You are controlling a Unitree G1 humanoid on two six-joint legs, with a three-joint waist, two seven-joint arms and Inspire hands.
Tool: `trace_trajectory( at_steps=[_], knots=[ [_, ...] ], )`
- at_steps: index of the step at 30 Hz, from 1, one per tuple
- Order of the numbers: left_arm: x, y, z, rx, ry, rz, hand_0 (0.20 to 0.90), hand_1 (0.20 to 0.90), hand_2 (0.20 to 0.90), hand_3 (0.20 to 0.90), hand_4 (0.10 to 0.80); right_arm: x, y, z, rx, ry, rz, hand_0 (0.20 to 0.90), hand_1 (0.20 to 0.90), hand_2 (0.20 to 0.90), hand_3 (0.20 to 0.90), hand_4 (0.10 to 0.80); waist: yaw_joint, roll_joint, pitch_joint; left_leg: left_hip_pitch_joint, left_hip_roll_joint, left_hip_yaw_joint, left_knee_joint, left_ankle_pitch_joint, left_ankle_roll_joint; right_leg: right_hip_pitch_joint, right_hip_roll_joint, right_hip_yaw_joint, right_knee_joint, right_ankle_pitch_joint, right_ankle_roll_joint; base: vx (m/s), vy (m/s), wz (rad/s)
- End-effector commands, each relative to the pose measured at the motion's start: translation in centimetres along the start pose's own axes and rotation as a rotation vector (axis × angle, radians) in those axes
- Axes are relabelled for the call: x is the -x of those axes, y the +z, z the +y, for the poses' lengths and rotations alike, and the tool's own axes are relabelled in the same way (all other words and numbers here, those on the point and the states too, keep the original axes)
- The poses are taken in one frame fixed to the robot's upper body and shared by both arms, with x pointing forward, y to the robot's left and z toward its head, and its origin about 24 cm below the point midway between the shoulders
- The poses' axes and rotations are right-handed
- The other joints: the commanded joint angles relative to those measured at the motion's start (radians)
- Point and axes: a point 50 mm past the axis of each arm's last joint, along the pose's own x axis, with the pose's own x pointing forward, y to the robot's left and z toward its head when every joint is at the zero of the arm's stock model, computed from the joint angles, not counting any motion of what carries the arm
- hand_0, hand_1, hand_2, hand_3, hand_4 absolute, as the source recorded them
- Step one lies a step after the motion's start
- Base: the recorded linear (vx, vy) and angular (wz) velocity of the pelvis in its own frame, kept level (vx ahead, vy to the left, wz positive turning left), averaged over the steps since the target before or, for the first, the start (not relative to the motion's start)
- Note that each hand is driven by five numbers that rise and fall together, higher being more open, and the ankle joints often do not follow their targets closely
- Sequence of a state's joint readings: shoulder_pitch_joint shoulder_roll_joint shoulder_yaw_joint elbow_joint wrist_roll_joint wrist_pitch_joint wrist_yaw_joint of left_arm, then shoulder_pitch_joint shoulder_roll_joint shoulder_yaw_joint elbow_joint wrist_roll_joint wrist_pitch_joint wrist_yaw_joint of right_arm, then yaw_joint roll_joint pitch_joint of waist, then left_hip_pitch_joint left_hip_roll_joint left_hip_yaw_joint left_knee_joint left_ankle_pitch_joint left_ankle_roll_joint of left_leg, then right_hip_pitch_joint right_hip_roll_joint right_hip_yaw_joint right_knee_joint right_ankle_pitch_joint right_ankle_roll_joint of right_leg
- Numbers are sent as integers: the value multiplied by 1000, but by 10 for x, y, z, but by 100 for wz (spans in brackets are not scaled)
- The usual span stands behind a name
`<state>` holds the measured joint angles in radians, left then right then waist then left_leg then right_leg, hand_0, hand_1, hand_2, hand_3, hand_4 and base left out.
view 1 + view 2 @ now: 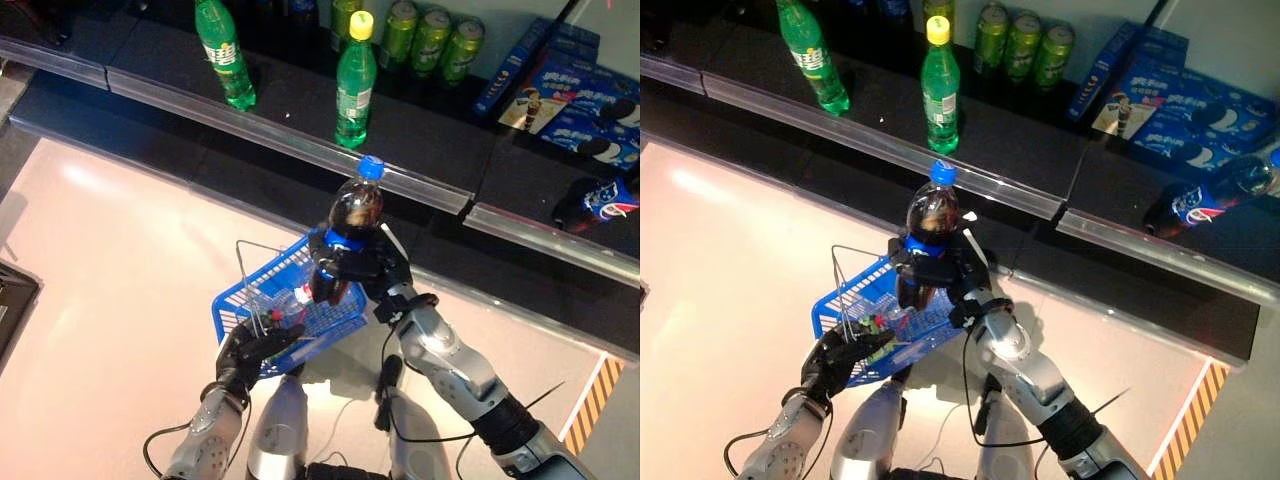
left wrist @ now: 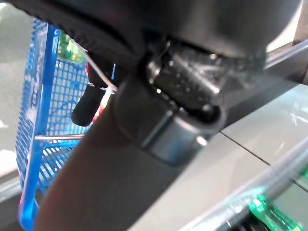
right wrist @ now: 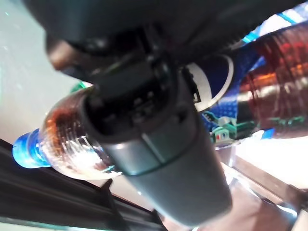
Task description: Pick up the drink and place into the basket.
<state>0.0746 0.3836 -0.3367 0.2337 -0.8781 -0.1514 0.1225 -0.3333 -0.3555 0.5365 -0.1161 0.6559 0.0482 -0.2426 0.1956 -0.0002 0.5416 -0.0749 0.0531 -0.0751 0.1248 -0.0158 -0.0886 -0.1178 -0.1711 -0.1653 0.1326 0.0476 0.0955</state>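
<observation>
Your right hand point(image 1: 362, 268) has its fingers wrapped around a cola bottle point(image 1: 352, 215) with a blue cap, holding it upright just above the far rim of the blue basket point(image 1: 335, 310). Your left hand point(image 1: 262, 347) curls its fingers around the basket's wire handle point(image 1: 243, 272). Behind, on the dark shelf point(image 1: 420, 130), you have two green soda bottles point(image 1: 355, 85), four green cans point(image 1: 430, 38) and blue biscuit boxes point(image 1: 590, 100).

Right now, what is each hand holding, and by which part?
Right hand grips the cola bottle around its labelled middle. Left hand holds the blue basket by its wire handle.
</observation>
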Motion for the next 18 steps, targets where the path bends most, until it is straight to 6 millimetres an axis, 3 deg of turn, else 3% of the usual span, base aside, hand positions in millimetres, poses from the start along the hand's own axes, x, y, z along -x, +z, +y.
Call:
trace_trajectory(
  at_steps=[1, 7, 14, 18],
  knots=[
    [23, 93, -75, -37, -487, -481, 300, 300, 300, 200, 100, -13, 61, 42, -31, 158, -332, 300, 300, 300, 200, 100, 18, 19, -118, -47, -69, -33, 124, 4, 68, 108, -8, -27, 66, -67, -55, 18, -13, 25],
    [37, 108, -105, -27, -736, -518, 300, 300, 300, 200, 100, -25, 42, 44, -124, 119, -263, 300, 300, 300, 200, 100, 50, 26, -105, -55, -86, -62, 143, -2, 72, 116, -20, -46, 70, -66, -53, 15, -7, 11],
    [48, 111, -120, -41, -931, -504, 300, 300, 300, 200, 100, -28, 29, 48, -117, 87, -221, 300, 300, 300, 200, 100, 67, 28, -113, -56, -95, -77, 149, -7, 75, 123, -30, -53, 65, -63, -46, 36, 10, 17],
    [57, 115, -133, -34, -1073, -507, 300, 300, 300, 200, 100, -31, 11, 47, -98, 58, -172, 300, 300, 300, 200, 100, 78, 30, -122, -57, -98, -83, 152, -9, 73, 129, -39, -60, 60, -61, -42, 45, 22, 8]
  ],
)
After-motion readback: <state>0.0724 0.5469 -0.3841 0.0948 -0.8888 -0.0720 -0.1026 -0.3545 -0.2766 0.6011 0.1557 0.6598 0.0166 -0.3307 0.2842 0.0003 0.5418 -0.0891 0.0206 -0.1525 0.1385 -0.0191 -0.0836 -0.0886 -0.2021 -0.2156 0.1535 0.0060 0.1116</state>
